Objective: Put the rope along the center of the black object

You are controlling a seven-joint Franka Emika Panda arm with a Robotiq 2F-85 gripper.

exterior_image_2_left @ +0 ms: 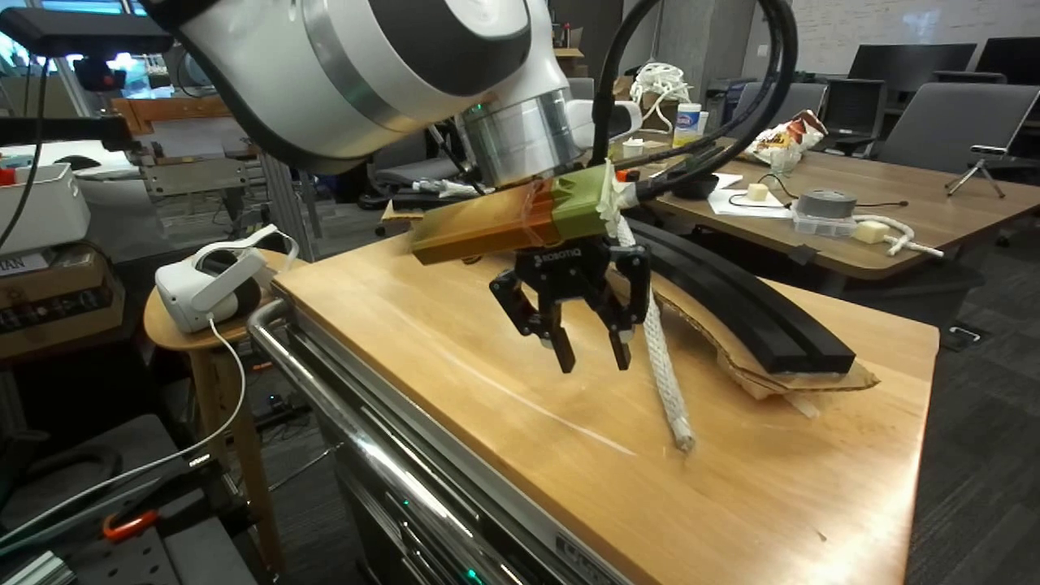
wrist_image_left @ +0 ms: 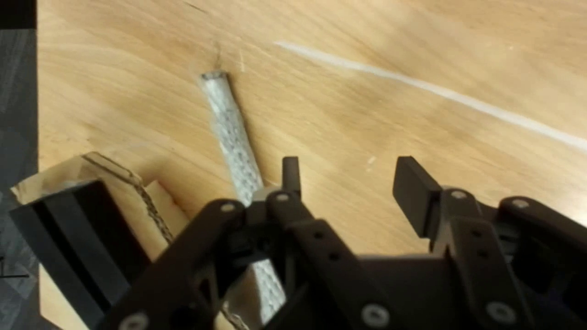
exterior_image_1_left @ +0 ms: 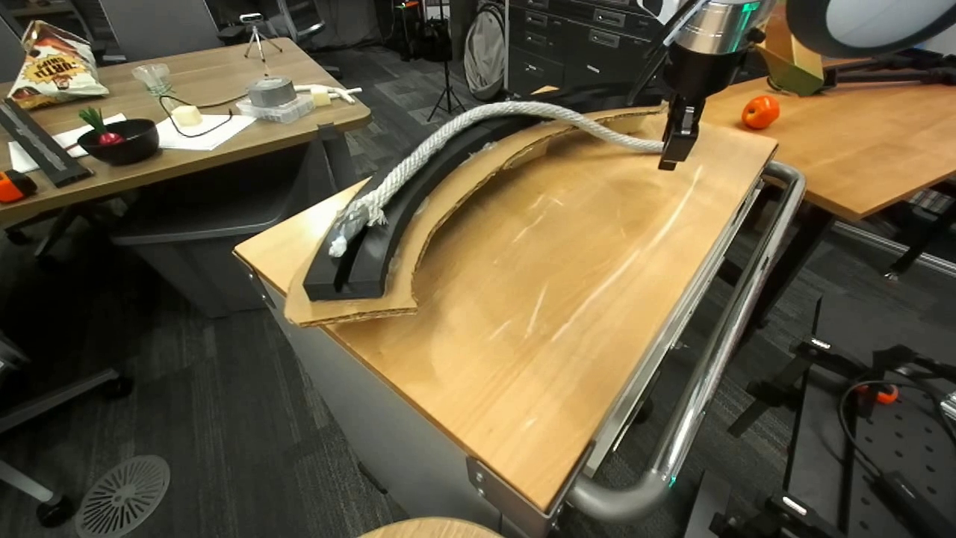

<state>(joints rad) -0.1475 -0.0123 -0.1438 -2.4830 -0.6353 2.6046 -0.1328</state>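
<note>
The black object (exterior_image_1_left: 370,265) is a curved matte strip with a groove along its middle, also in an exterior view (exterior_image_2_left: 731,288) and the wrist view (wrist_image_left: 87,238). The pale rope (exterior_image_1_left: 448,131) has its frayed, taped end over the groove at one end of the strip. It then leaves the strip, crosses the cardboard, and its cut end lies on the tabletop in an exterior view (exterior_image_2_left: 666,382) and the wrist view (wrist_image_left: 231,133). My gripper (exterior_image_2_left: 593,366) is open and empty above the tabletop. In the wrist view (wrist_image_left: 348,169) the rope passes outside the left finger.
Brown cardboard (exterior_image_1_left: 429,239) lies under the black strip on the wooden tabletop (exterior_image_1_left: 538,284). A shiny metal rail (exterior_image_1_left: 717,359) runs along the table's edge. A white headset (exterior_image_2_left: 207,280) sits on a stool beside it. Another table (exterior_image_1_left: 314,112) holds small items.
</note>
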